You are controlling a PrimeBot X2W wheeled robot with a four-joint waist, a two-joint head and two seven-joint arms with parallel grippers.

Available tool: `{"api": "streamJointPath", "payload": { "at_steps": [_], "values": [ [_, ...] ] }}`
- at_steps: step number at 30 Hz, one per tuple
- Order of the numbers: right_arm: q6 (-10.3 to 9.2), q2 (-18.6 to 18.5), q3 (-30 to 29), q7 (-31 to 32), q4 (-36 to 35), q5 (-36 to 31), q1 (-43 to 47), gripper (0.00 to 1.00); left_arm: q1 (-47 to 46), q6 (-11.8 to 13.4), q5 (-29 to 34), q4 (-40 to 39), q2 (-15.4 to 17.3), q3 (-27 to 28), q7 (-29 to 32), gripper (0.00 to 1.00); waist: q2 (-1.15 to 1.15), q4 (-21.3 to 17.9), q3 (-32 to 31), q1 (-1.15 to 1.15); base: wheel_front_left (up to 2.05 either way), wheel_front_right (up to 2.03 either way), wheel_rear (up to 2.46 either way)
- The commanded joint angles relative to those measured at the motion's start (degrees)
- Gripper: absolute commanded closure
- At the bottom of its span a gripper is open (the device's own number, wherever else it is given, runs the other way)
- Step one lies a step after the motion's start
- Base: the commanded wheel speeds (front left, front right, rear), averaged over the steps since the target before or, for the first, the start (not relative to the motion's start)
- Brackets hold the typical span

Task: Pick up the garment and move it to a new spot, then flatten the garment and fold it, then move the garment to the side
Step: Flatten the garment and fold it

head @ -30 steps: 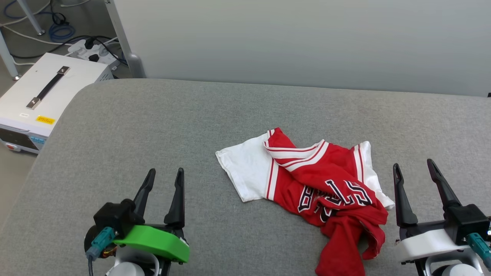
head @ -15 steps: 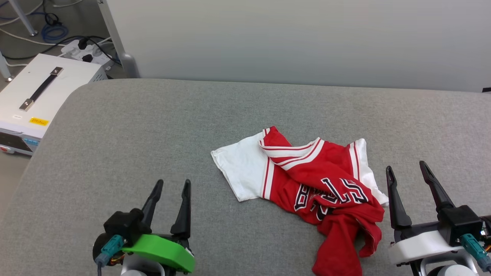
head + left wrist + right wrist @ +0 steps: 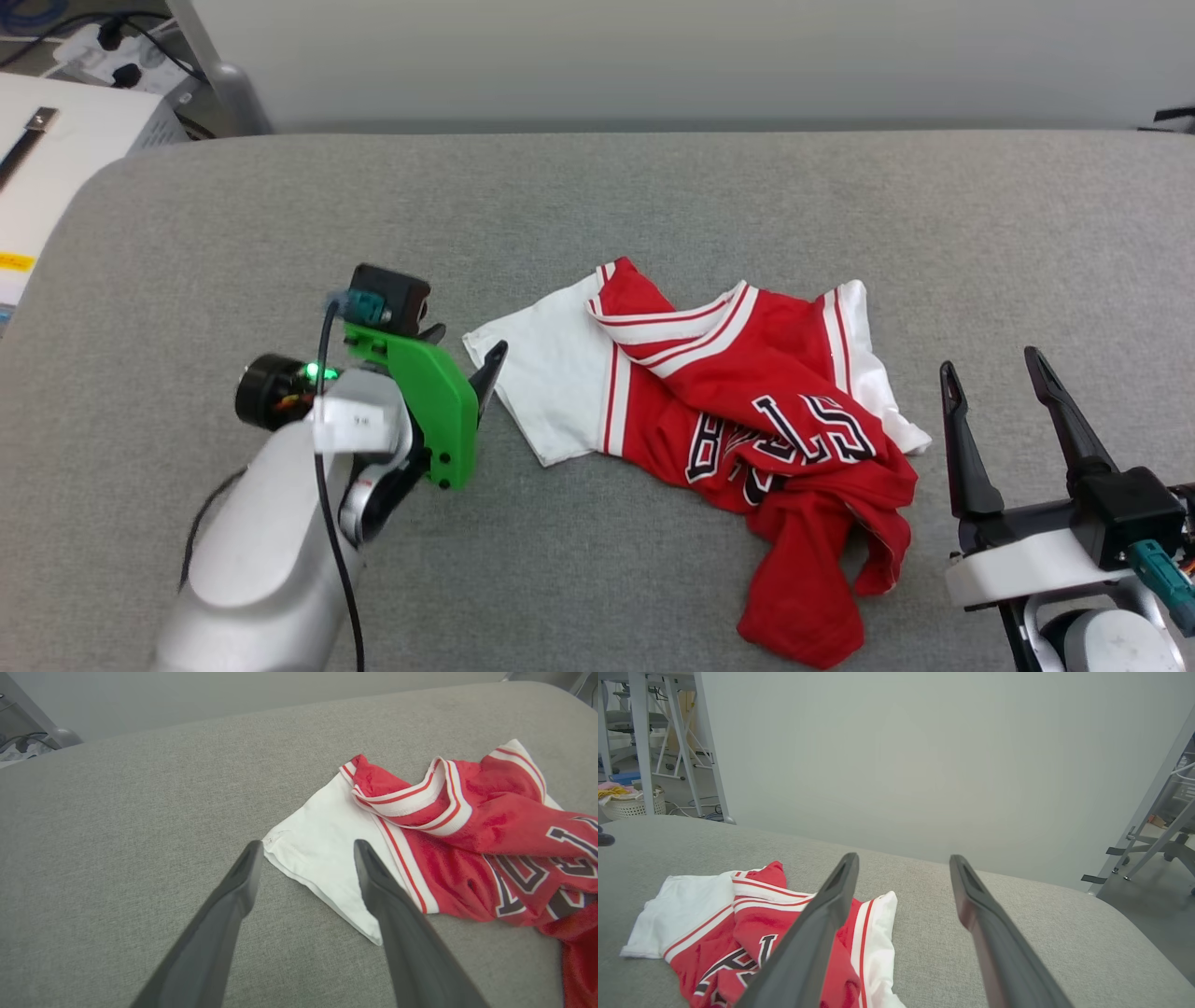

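Tools nearest the robot, both with fingers spread apart and gripping nothing. The right tool (image 3: 990, 360), at the lower right of the head view, points away from the robot and stands near the garment (image 3: 747, 420), off its right edge and apart from it. The left tool (image 3: 308, 843), turned toward the right, is at the garment's left end. In its wrist view one fingertip lies just beside the corner of the white sleeve (image 3: 327, 858), and the other finger crosses over that sleeve's hem. Neither touches the cloth.

Garment crumpled, at mid-worktop (image 3: 653, 205), slightly right of centre.
- **Body:** red, with a red tail trailing toward the robot.
- **Left sleeve:** flat and white, joined to the body by a red-and-white striped band.
- **Trim:** a striped band, folded over, runs across the far part.
- **Right edge:** a second white panel with red stripes shows at the far right, partly under the red cloth.
- **Lettering (image 3: 794, 439):** black with a white outline, tilted in the head view and broken by folds, so not wholly legible.

Worktop grey, cloth-covered, with rounded corners. Beyond its far edge is a pale wall (image 3: 653, 56). At far left, off the worktop, is a white box (image 3: 84, 168) with a dark handle.
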Motion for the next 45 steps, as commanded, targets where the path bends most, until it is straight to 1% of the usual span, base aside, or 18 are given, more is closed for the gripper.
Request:
{"api": "streamJointPath", "payload": {
  "at_steps": [1, 4, 6, 8, 11, 14, 21, 24, 25, 26, 29, 36, 39, 41, 45],
  "values": [
    [-0.04, -0.13, 0.04, -0.52, -0.27, -0.48, -1.24, 0.0, -3.02, -0.29, -1.21, 0.75, 1.08, -0.92, 3.4, 0.0, 0.0, -2.48, 3.13, 0.0, 0.0, 0.0, 0.0],
    [-0.04, -0.09, 0.39, -0.52, -0.5, -0.39, -2.5, 0.0, -8.72, -0.31, -4.11, 3.57, 2.62, -1.7, 11.13, 0.0, 0.0, -3.83, 5.1, 0.0, 0.0, 0.0, 0.0],
    [-0.04, -0.02, 0.65, -0.52, -0.63, -0.38, -3.13, 0.0, -11.43, -0.31, -6.0, 5.83, 3.19, -2.08, 15.19, 0.0, 0.0, -4.65, 6.15, 0.0, 0.0, 0.0, 0.0],
    [-0.04, 0.06, 0.89, -0.52, -0.63, -0.29, -3.73, 0.0, -13.52, -0.31, -7.21, 7.98, 3.96, -2.79, 18.42, 0.0, 0.0, -5.46, 7.11, 0.0, 0.0, 0.0, 0.0],
    [-0.04, 0.15, 1.06, -0.52, -0.56, -0.19, -4.58, 0.0, -15.45, -0.32, -9.14, 10.86, 4.33, -3.07, 21.32, 0.0, 0.0, -6.47, 8.3, 0.0, 0.0, 0.0, 0.0],
    [-0.04, 0.24, 1.06, -0.52, -0.56, -0.05, -5.29, 0.0, -17.04, -0.32, -8.84, 13.2, 5.13, -3.72, 21.6, 0.0, 0.0, -7.29, 9.32, 0.0, 0.0, 0.0, 0.0],
    [-0.04, 0.38, 1.21, -0.52, -0.6, 0.03, -5.88, 0.0, -18.52, -0.32, -5.72, 18.84, 6.28, -6.39, 18.99, 0.0, 0.0, -8.14, 10.38, 0.0, 0.0, 0.0, 0.0],
    [-0.04, 0.41, 1.18, -0.52, -0.64, 0.01, -5.99, 0.0, -18.22, -0.32, -6.25, 21.19, 5.72, -7.38, 18.35, 0.0, 0.0, -8.17, 10.54, 0.0, 0.0, 0.0, 0.0],
    [-0.04, 0.42, 1.12, -0.52, -0.67, 0.0, -5.98, 0.0, -17.88, -0.32, -7.39, 21.82, 5.24, -7.83, 19.0, 0.15, 0.0, -8.09, 10.55, 0.0, 0.0, 0.0, 0.0],
    [-0.04, 0.43, 1.04, -0.52, -0.67, -0.01, -5.99, 0.0, -17.66, -0.32, -8.14, 22.01, 5.04, -8.39, 19.42, 1.0, 0.0, -7.99, 10.56, 0.0, 0.0, 0.0, 0.0],
    [-0.04, 0.44, 0.79, -0.52, -0.61, -0.12, -6.02, 0.0, -17.24, -0.32, -9.95, 22.35, 5.42, -9.37, 18.81, 1.0, 0.0, -7.48, 10.45, 0.0, 0.0, 0.0, 0.0],
    [-0.04, 0.45, 0.14, -0.52, -0.26, -0.43, -5.45, 0.0, -17.06, -0.25, -11.7, 24.03, 7.71, -6.79, 11.77, 1.0, 0.0, -5.46, 8.21, 0.0, 0.0, 0.0, 0.0],
    [-0.04, 0.46, -0.35, -0.52, 0.17, -0.39, -4.9, 0.0, -16.16, 0.15, -12.53, 23.89, 9.62, -4.87, 8.71, 1.0, 0.0, -4.21, 6.77, 0.0, 0.0, 0.0, 0.0],
    [-0.04, 0.46, -0.53, -0.52, 0.46, -0.41, -4.44, 0.0, -15.08, 0.9, -13.0, 23.13, 10.73, -3.74, 7.19, 1.0, 0.0, -3.2, 5.74, 0.0, 0.0, 0.0, 0.0],
    [-0.04, 0.46, -0.86, -0.52, 0.64, -0.52, -3.48, 0.0, -11.78, 1.65, -14.08, 21.35, 13.43, -1.82, 5.17, 1.0, 0.0, -1.2, 4.13, 0.0, 0.0, 0.0, 0.0]
  ]
}}
